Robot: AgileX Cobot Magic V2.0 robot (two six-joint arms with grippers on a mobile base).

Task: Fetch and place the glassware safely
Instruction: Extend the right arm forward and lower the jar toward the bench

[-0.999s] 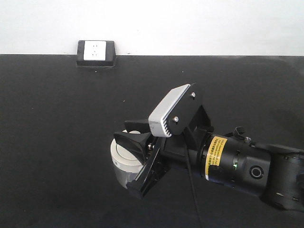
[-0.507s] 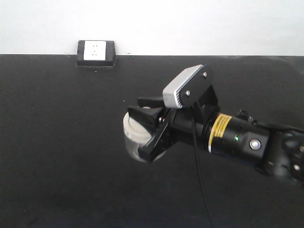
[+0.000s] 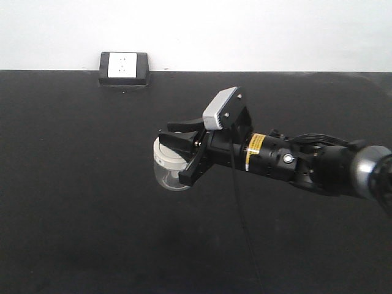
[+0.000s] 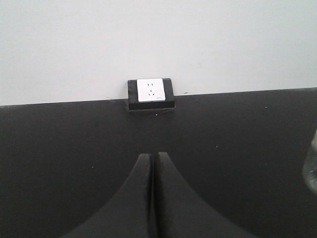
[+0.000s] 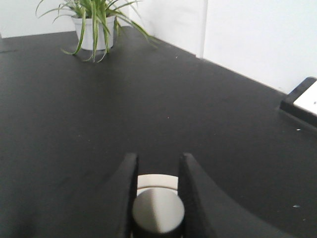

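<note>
Here the black table fills most of every view, meeting a white wall at the back. The right arm reaches across it from the right side, and its right gripper is clamped on the jar: one finger lies across the cream-white lid, the other is also over the lid, on the far side of its knob. In the right wrist view the two dark fingers stand close on either side of the lid's knob, with a sliver of pale lid showing just beyond it. The jar's clear body shows below the fingers; whether its base touches the table cannot be told.

Against the picture of a second ago, the arm has stretched out farther from the camera, and the jar has gone with it, now sitting higher in the front view and looking smaller.

The left gripper has its fingers pressed together with nothing between them, pointing toward the socket box at the wall's foot. A potted plant stands at the table's far corner in the right wrist view, well away from the jar.
</note>
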